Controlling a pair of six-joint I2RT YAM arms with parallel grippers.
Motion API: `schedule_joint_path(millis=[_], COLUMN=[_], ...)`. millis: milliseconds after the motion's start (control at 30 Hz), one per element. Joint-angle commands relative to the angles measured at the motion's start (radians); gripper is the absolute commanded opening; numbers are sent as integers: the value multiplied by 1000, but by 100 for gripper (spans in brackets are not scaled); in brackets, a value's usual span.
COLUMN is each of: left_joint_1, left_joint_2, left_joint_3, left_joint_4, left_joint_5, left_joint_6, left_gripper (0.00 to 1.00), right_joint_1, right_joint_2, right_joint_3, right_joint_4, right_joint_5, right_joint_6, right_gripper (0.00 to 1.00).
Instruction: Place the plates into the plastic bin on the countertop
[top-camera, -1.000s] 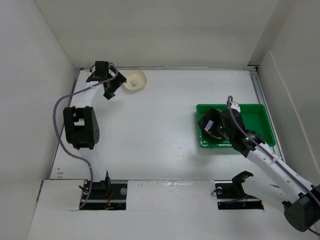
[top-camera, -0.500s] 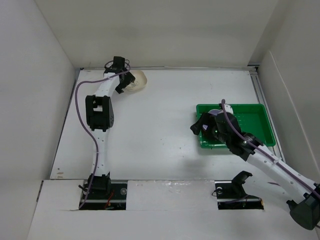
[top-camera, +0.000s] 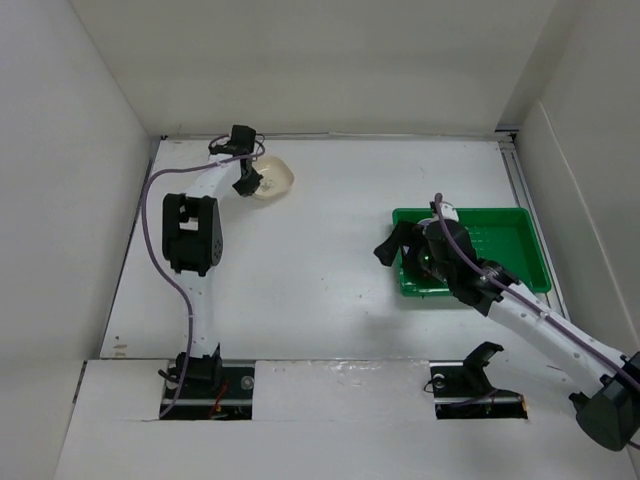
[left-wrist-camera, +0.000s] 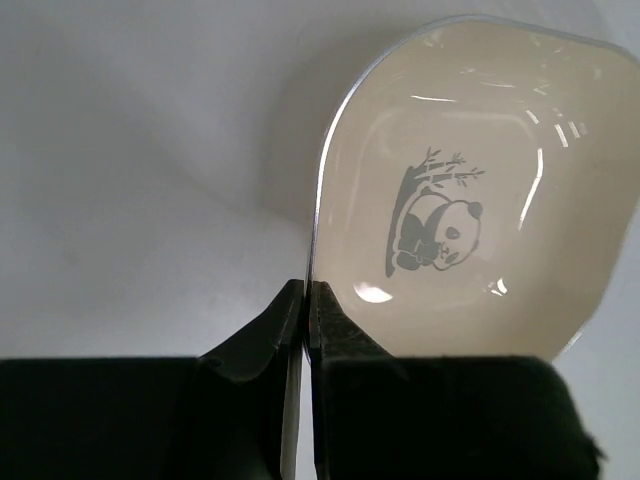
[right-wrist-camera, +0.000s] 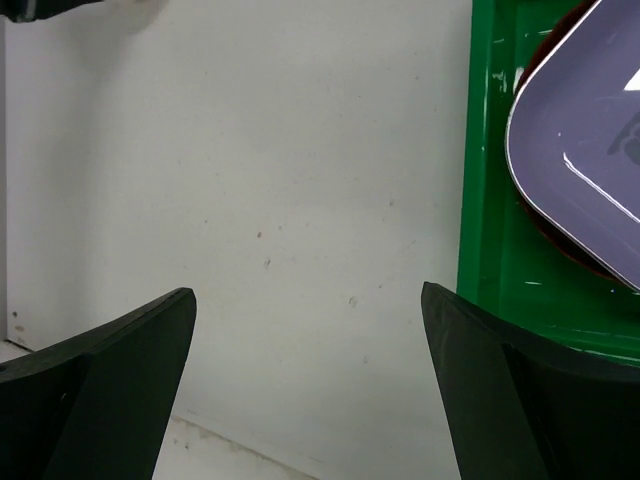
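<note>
A cream rounded-square plate (top-camera: 272, 179) with a panda drawing (left-wrist-camera: 470, 200) is at the back of the white countertop (top-camera: 320, 270), left of centre. My left gripper (top-camera: 247, 181) (left-wrist-camera: 308, 292) is shut on its left rim, and the plate looks tilted. The bright green plastic bin (top-camera: 505, 228) (right-wrist-camera: 490, 200) sits at the right. A lavender plate (right-wrist-camera: 590, 130) lies in it on top of a red-orange one (right-wrist-camera: 548, 228). My right gripper (top-camera: 392, 246) (right-wrist-camera: 308, 292) hangs open and empty over the countertop just left of the bin's wall.
White walls close in the countertop at the back, left and right. The right arm crosses the middle of the bin's near edge and hides what lies there in the top view. A metal rail (top-camera: 522, 190) runs beside the bin.
My left gripper has closed on the cream plate's rim, and the plate has tipped and shifted slightly nearer. The right gripper has moved left out of the bin, still open.
</note>
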Motion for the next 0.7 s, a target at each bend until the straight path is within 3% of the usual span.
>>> schedule_joint_path(millis=[0,100,200,467,667], left_joint_1=[-97,-178,-276,-519,-606], left_joint_2=[-313,-531,-656,-834,-938], left_joint_3=[-189,-397,-511,-671,-743], left_joint_4=[-14,43,35,24,26], left_joint_5=[-117,-142,-185,-199,-189], left_joint_6=[33,22,34,82,82], left_gripper=[0,0,0,0,0], right_joint_1=[8,17,17,17,8], right_joint_2=[59,136,200,424,580], right_joint_3=[76,119,202,343,357], right_joint_4=[129,156,157,193,229], right_joint_5=[-52,-74,-83,-72,-115], right_joint_6=[-56,-105,-127,-207,-198], right_gripper=[100,100,100,100,84])
